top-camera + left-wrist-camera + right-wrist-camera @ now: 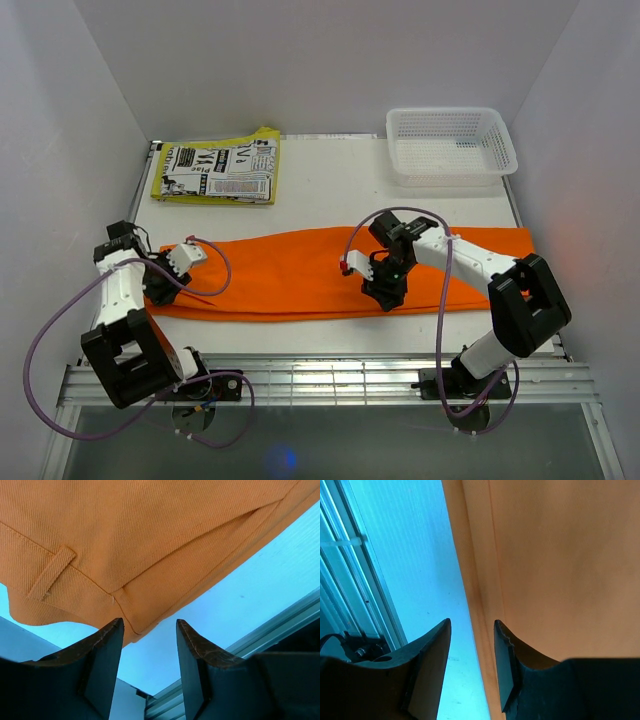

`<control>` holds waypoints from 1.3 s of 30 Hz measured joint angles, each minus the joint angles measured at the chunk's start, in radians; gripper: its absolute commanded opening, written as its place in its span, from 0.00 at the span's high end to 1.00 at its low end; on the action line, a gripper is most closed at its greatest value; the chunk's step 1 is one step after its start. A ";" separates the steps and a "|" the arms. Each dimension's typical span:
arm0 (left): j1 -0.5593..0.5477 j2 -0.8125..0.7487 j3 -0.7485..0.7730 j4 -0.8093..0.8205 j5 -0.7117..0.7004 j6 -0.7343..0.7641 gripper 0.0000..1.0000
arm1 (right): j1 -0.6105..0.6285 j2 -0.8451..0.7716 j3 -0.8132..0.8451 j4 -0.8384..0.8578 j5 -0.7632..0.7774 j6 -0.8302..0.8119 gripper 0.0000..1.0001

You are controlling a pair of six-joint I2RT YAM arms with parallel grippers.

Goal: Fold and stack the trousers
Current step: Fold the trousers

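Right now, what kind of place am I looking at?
Probably a robot test cell: white walls box in the table, and a left arm and right arm are mounted at its near edge.

My left gripper [149, 625]: held low, jaws parted. My right gripper [472, 624]: arm reaching inward, pointing down, jaws parted.

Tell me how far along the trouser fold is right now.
Done: the trousers lie flat as one long strip, apparently halved leg on leg. In hand: both pincers open, the left pincer at the waist corner, the right pincer over the near edge mid-length. Left: crosswise folds and stacking.
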 measured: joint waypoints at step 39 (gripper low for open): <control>0.000 0.012 -0.146 0.134 -0.122 0.160 0.88 | 0.001 0.025 -0.069 0.237 0.098 0.172 0.61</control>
